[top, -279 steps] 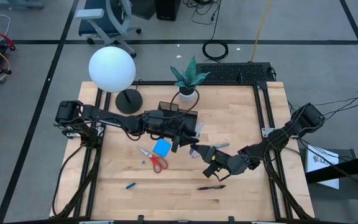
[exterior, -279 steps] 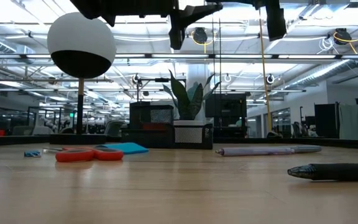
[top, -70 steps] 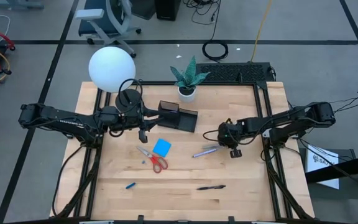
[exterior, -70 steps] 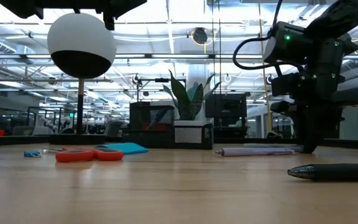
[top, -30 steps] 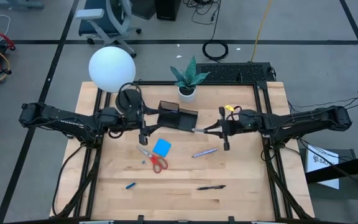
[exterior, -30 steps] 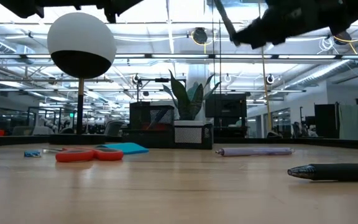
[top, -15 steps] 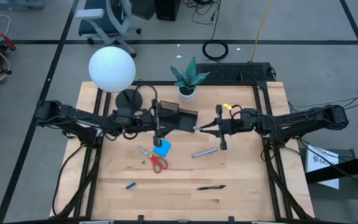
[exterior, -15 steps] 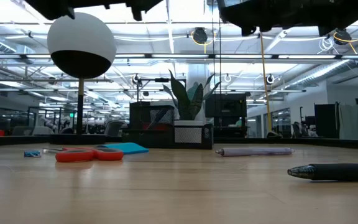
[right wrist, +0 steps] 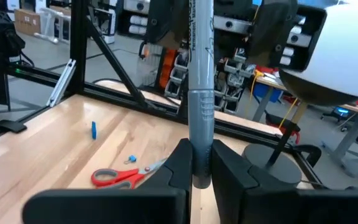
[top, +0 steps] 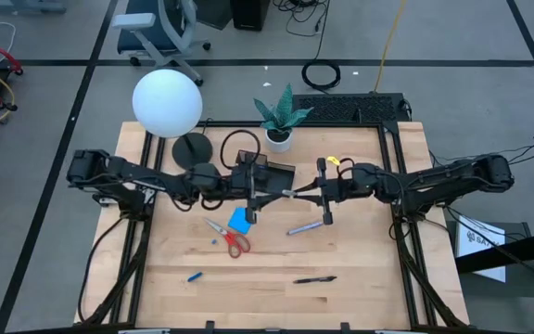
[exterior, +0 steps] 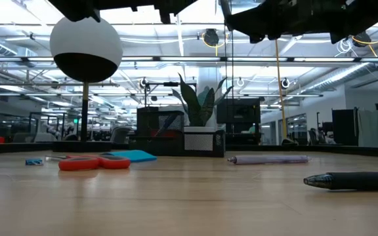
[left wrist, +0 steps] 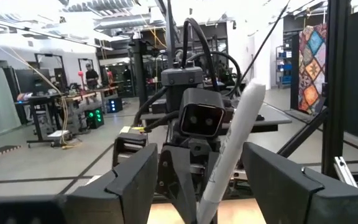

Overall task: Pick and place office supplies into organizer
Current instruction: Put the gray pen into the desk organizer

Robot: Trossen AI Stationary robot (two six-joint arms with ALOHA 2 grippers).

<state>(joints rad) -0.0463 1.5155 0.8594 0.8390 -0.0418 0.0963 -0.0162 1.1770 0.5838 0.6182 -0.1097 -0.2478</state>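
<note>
Grey pen (right wrist: 199,93) sits pinched in right gripper (top: 297,192), offered between left gripper's (top: 265,193) spread jaws beside organizer (top: 265,173) for handover.

1. left arm reaches in from the table's left side toward its middle, held above the surface; left gripper (top: 260,196) has its fingers (left wrist: 129,183) spread wide, nothing gripped.
2. right arm stretches in from the right side, also raised; right gripper (top: 306,193) faces the left one, tips near each other.
3. right fingers (right wrist: 225,165) are clamped on a pen (right wrist: 199,93), which points at the left gripper.
</note>
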